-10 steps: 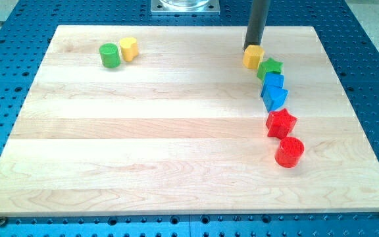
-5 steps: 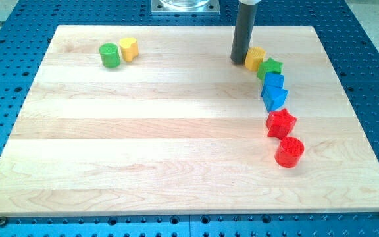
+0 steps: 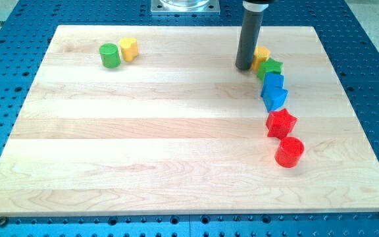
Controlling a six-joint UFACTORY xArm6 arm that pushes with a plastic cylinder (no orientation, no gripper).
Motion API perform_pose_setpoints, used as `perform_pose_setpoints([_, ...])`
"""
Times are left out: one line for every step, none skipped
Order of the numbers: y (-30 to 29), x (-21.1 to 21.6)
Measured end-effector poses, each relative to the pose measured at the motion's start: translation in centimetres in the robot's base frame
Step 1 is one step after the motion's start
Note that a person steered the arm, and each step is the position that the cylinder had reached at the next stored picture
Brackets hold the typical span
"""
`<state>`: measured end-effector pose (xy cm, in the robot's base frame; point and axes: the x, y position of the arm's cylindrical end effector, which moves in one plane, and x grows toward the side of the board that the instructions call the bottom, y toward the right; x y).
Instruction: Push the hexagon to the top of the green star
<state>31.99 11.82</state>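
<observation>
The yellow hexagon [image 3: 262, 54] sits near the view's top right, touching the upper left of the green star [image 3: 270, 68]. My tip [image 3: 244, 67] stands on the board just left of the hexagon and the star, partly hiding the hexagon's left side. Below the star run a blue cube [image 3: 274, 81], a blue triangular block [image 3: 276, 97], a red star [image 3: 281, 123] and a red cylinder [image 3: 289, 151].
A green cylinder [image 3: 110, 54] and a yellow heart-like block [image 3: 129, 48] sit together at the view's top left. The wooden board [image 3: 143, 145] lies on a blue perforated table. A metal mount [image 3: 185, 6] shows at the view's top edge.
My tip went from above the hexagon round to its left, then slid right and down. The hexagon moved a little to the right and up, beside the green star.
</observation>
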Motion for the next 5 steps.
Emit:
perform_pose_setpoints([0.0, -1.6])
perform_pose_setpoints([0.0, -2.0])
perform_pose_setpoints([0.0, -2.0])
perform_pose_setpoints([0.9, -2.0])
perform_pose_setpoints([1.8, -2.0])
